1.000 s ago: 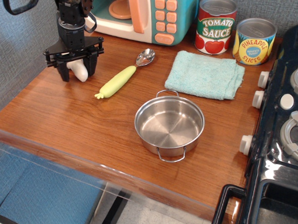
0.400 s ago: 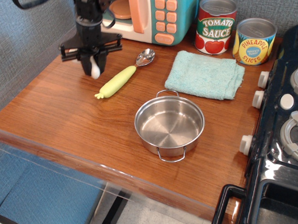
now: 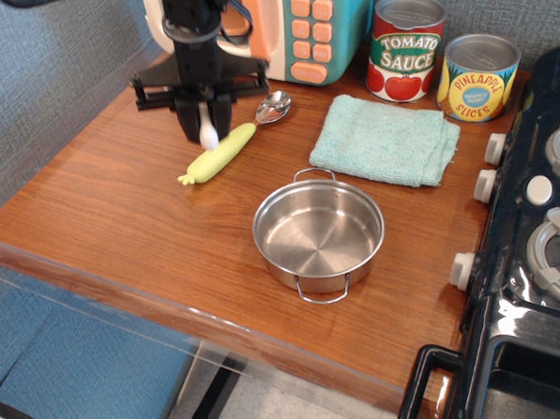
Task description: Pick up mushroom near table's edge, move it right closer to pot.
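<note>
Where the counter (image 3: 122,246) runs to its front edge, the pot (image 3: 319,232) is set near the middle, empty. Behind it a spoon (image 3: 223,152) is laid. Toward the back-left corner the end effector (image 3: 206,127) is closed upon the mushroom (image 3: 205,131), held above the spoon's handle. Only white stem is shown; the cap is hidden. Judged light, soft; stem grip suits.

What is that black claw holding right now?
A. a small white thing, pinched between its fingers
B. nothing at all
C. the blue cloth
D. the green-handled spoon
A: the gripper is shut on the mushroom, whose white stem shows between the fingers, just above the spoon.
</note>
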`<action>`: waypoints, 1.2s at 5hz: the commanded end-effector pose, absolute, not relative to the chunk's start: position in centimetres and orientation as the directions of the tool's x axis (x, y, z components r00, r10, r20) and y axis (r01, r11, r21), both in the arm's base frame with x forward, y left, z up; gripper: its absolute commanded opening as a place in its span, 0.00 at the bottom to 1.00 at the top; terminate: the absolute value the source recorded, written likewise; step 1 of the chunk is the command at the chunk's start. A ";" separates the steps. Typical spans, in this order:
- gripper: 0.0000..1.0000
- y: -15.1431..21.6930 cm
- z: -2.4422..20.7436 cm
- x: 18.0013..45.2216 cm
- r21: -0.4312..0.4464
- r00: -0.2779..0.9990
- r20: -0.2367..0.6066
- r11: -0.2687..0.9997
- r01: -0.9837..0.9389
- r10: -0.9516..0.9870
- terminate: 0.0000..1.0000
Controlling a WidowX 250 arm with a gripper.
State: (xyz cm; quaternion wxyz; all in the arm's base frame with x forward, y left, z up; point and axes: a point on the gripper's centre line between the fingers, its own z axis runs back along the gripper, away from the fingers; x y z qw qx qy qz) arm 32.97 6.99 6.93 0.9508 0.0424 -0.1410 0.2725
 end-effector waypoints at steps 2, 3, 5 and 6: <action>0.00 2.7 5.5 26.0 -0.028 0.913 0.230 0.940 -0.339 0.336 0.00; 0.00 2.6 4.9 25.0 -0.005 0.928 0.202 0.948 -0.319 0.314 0.00; 0.00 4.4 4.4 23.3 0.012 0.915 0.164 0.927 -0.374 0.368 0.00; 0.00 4.9 4.5 23.0 0.007 0.909 0.162 0.921 -0.390 0.384 0.00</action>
